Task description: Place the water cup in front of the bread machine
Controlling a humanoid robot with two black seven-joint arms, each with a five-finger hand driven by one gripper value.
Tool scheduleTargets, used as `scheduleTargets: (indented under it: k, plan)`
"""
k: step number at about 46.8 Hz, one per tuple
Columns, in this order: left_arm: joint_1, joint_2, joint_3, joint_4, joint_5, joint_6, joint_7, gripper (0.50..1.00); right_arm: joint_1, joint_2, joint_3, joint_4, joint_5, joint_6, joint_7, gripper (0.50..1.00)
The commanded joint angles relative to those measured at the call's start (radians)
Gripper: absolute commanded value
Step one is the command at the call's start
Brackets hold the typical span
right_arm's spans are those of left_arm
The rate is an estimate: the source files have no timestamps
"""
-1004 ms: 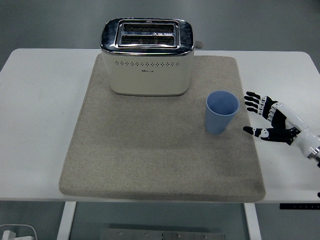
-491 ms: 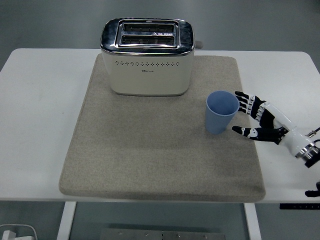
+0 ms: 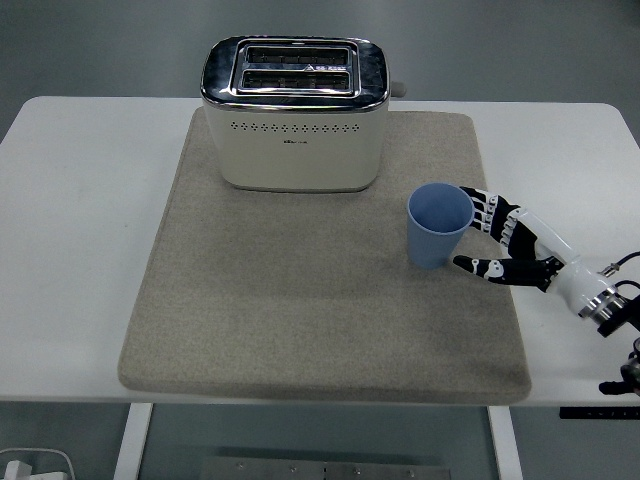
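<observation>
The right arm is cut off by the picture's right edge past the wrist, so only the right hand (image 3: pixel 505 243) and a short white forearm show. The cup (image 3: pixel 439 225) hides the tips of the upper fingers (image 3: pixel 490 212) where they meet its right wall; whether they press on it or only lie against it cannot be told. The thumb (image 3: pixel 478 266) reaches in low at the cup's base. The hand is spread wide around the cup's right side, not closed on it.

The blue cup stands upright on the mat (image 3: pixel 320 300), near the mat's right edge, and to the right of and nearer the camera than the toaster (image 3: pixel 296 112). It stands apart from the toaster, with bare mat between them. The toaster sits at the mat's far edge, its two slots facing up; its far side is hidden.

The mat covers the middle of the white bench (image 3: pixel 80 200). Directly before the toaster the mat lies open all the way to its near edge. Bare bench runs down both sides.
</observation>
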Motion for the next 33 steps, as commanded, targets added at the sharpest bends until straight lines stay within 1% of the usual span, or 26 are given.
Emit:
scheduleTargets:
  k: [1, 8, 13, 20, 25, 33]
  plan:
    - [-0.001, 0.0, -0.001, -0.003, 0.0, -0.001, 0.0, 1.0, 0.008, 0.0, -0.003, -0.006, 0.0, 0.001, 0.0, 0.924]
    - [-0.001, 0.0, -0.001, -0.003, -0.002, 0.001, 0.0, 1.0, 0.015, 0.002, -0.005, -0.01, 0.0, 0.001, 0.0, 0.924]
    - [-0.001, 0.0, -0.001, -0.003, -0.002, 0.001, 0.0, 1.0, 0.018, 0.026, -0.006, -0.012, 0.0, 0.001, -0.002, 0.924]
    - [0.001, 0.0, -0.001, -0.003, -0.002, 0.001, 0.0, 1.0, 0.035, 0.04, -0.012, -0.013, -0.001, 0.002, -0.002, 0.924]
    - [-0.001, 0.0, -0.001, -0.003, -0.002, -0.001, 0.0, 1.0, 0.041, 0.057, -0.012, -0.027, -0.001, 0.002, -0.017, 0.924]
    - [-0.001, 0.0, -0.003, -0.003, -0.002, 0.001, 0.0, 1.0, 0.048, 0.063, -0.014, -0.042, -0.003, 0.005, -0.019, 0.924]
